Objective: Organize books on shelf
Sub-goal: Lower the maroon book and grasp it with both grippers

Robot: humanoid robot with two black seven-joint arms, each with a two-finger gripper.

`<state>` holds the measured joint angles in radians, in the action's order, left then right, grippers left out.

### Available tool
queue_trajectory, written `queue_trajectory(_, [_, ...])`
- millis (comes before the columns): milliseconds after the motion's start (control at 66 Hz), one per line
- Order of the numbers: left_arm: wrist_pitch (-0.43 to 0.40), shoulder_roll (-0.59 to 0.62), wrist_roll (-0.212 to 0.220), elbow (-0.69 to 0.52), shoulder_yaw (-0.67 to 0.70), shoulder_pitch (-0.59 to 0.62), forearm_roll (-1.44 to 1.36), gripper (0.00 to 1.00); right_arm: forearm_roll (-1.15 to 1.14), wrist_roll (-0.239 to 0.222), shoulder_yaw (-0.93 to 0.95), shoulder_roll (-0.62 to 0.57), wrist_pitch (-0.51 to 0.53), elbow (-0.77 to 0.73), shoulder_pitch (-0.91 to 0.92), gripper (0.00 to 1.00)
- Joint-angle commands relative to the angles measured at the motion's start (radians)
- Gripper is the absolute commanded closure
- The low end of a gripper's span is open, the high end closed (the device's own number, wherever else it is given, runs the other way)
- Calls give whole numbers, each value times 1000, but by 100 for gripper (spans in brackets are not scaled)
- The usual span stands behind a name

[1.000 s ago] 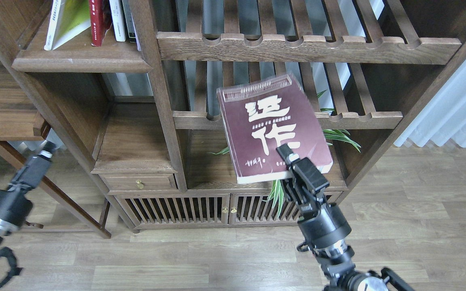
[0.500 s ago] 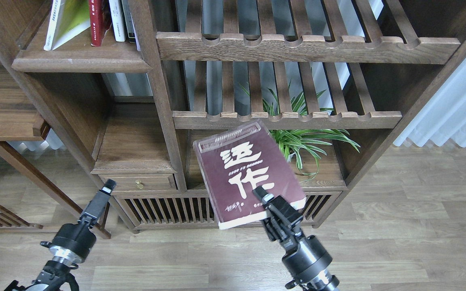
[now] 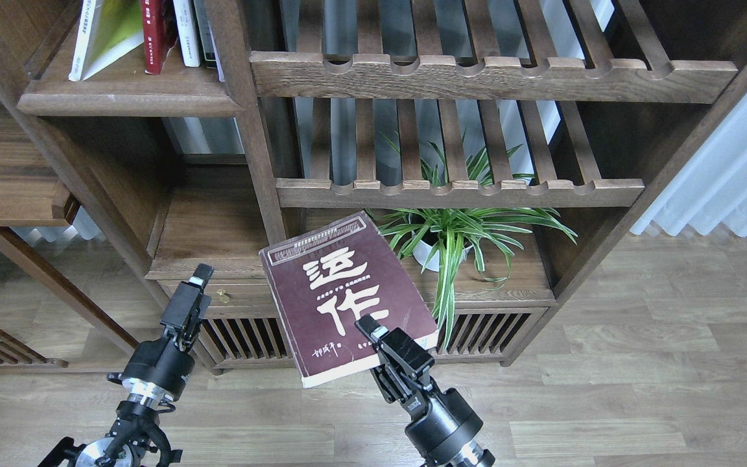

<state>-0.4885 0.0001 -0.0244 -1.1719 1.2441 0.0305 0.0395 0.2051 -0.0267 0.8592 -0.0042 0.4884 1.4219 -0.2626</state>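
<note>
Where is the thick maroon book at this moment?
In the head view, the maroon book is low and centre, held off the shelving by the right hand at its lower corner, in front of the slatted cabinet doors, left of the potted plant.

maroon book [image 3: 341, 298] (white characters), black pincer [image 3: 373, 334] — green plant [image 3: 458, 233]

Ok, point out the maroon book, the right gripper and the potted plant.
maroon book [image 3: 341, 292], head view, middle of its front cover.
right gripper [image 3: 373, 331], head view, at its fingertips on the book's lower edge.
potted plant [image 3: 426, 254], head view, its white pot.
</note>
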Motion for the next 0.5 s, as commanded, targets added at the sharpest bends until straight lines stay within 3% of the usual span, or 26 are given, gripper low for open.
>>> queue_trajectory(0, [0, 0, -9, -32, -2, 0, 23, 0, -1, -4, -2, 4, 0, -1, -24, 93])
queue_trajectory(318, [0, 0, -26, -23, -14, -27, 26, 0, -1, -12, 0, 4, 0, -6, -26, 92])
queue_trajectory(485, [0, 0, -130, -210, -106, -162, 134, 0, -1, -12, 3, 4, 0, -6, -26, 92])
